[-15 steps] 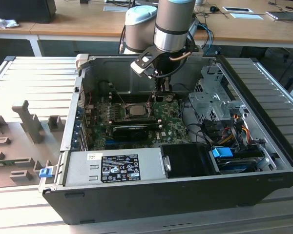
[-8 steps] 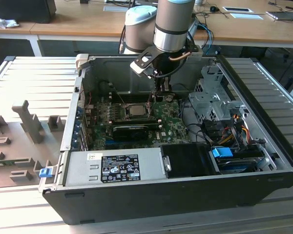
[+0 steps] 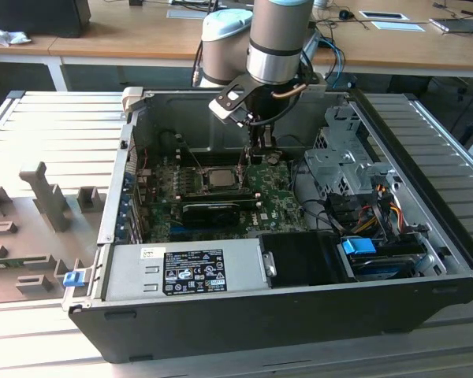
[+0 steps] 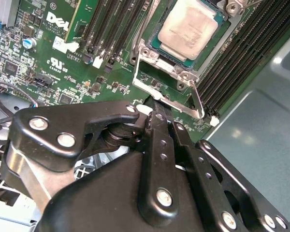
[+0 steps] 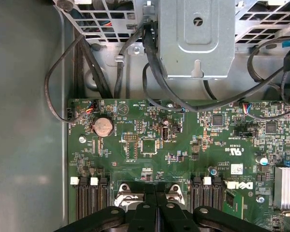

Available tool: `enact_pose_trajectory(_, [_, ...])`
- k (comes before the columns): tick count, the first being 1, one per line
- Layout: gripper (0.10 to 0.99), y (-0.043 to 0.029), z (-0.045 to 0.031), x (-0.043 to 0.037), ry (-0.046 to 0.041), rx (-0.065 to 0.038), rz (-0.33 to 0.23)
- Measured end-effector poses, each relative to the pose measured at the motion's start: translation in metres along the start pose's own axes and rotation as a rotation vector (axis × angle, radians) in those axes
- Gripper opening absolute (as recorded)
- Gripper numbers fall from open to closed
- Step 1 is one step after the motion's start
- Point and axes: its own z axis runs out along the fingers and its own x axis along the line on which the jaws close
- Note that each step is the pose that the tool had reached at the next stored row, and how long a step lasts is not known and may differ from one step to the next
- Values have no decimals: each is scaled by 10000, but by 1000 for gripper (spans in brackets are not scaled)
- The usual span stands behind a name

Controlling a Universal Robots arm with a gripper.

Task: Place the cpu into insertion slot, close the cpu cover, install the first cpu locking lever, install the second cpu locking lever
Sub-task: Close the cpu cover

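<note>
**Exterior view, from its left to its right.** On the slatted table (image 3: 31, 134) I saw grey fixtures (image 3: 47, 197) near its left edge. A blue clip (image 3: 73, 277) sat at the front left corner of the open computer case (image 3: 260, 331). A power supply (image 3: 185, 268) ran along the case's front wall. Behind it lay the green motherboard (image 3: 162, 185), with a long black card (image 3: 213, 211) across it.

The cpu (image 3: 219, 177) lay flat just behind that card. The gripper (image 3: 256, 153) hung just to the cpu's right, with the arm's wrist hiding part of the case's back wall behind it. Further right, a drive cage (image 3: 339, 157) stood near the gripper. Loose cables (image 3: 370, 213) and a blue tab (image 3: 359, 246) filled the case's front right corner.

**Second wrist view.** The cpu (image 4: 191, 26) sat in the insertion slot (image 4: 144, 52) with its metal top uncovered. Memory slots (image 4: 111, 29) flanked the slot on both sides. The cpu cover (image 4: 181, 105) stood tilted up off the slot. The gripper (image 4: 155, 108) had its fingers drawn together, tips at the cover's free rail. I could not tell whether they pinched the plate.

**First wrist view.** The gripper (image 5: 156, 191) showed its fingers together over the motherboard (image 5: 150, 130). Black cables (image 5: 150, 72) drooped from the drive cage (image 5: 198, 38) along the board's far edge. A coin cell (image 5: 102, 126) and a finned heat sink (image 5: 286, 186) sat near opposite edges of the board.
</note>
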Motion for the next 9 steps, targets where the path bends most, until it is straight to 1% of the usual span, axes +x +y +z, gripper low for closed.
enact_pose_trajectory(9, [106,-22,0,0,0,0,1])
